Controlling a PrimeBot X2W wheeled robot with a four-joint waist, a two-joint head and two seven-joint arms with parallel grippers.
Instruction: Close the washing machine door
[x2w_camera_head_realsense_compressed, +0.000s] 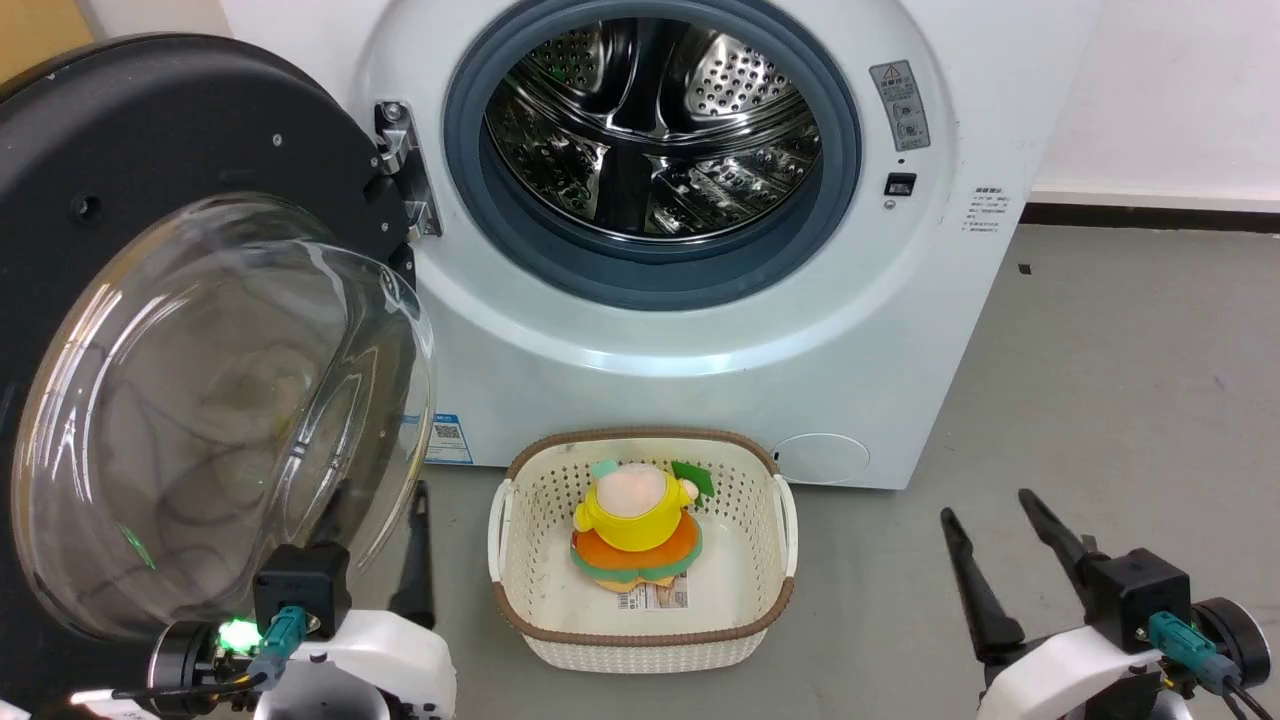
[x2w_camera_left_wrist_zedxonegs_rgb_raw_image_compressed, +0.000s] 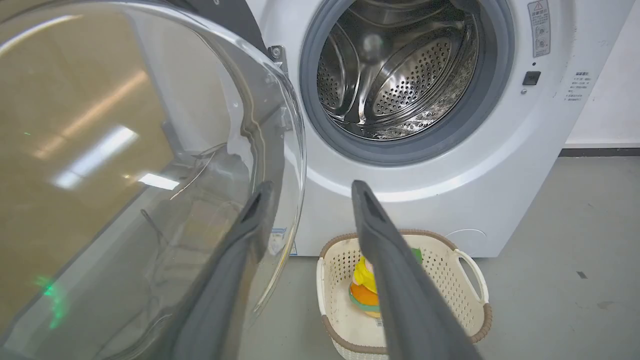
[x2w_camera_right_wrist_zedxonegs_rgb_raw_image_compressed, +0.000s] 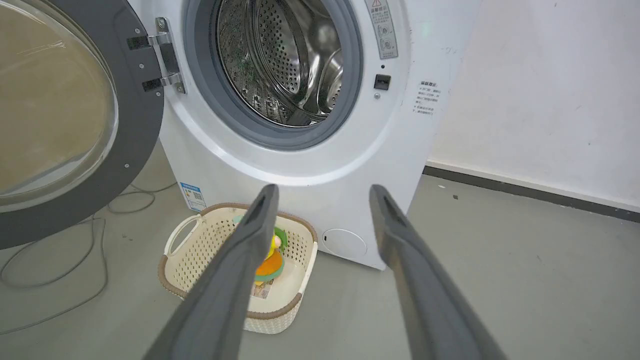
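The washing machine door (x2w_camera_head_realsense_compressed: 150, 130) stands swung wide open at the left, its black rim hinged to the white washing machine (x2w_camera_head_realsense_compressed: 700, 380) and its clear glass bowl bulging toward me. The round opening shows the grey gasket and the steel drum (x2w_camera_head_realsense_compressed: 650, 110). My left gripper (x2w_camera_head_realsense_compressed: 378, 495) is open low beside the bowl; one finger is seen through the glass. In the left wrist view the left gripper (x2w_camera_left_wrist_zedxonegs_rgb_raw_image_compressed: 311, 186) holds nothing, and the door (x2w_camera_left_wrist_zedxonegs_rgb_raw_image_compressed: 125, 150) covers the left half. My right gripper (x2w_camera_head_realsense_compressed: 985, 503) is open over the floor at the lower right, apart from the machine (x2w_camera_right_wrist_zedxonegs_rgb_raw_image_compressed: 300, 170) and the door (x2w_camera_right_wrist_zedxonegs_rgb_raw_image_compressed: 135, 125).
A cream perforated basket (x2w_camera_head_realsense_compressed: 640, 650) with a yellow and orange plush toy (x2w_camera_head_realsense_compressed: 640, 510) sits on the floor right before the machine. Cables (x2w_camera_right_wrist_zedxonegs_rgb_raw_image_compressed: 75, 280) trail on the floor under the door. A white wall (x2w_camera_right_wrist_zedxonegs_rgb_raw_image_compressed: 550, 100) stands to the right, with grey floor (x2w_camera_head_realsense_compressed: 1100, 400) before it.
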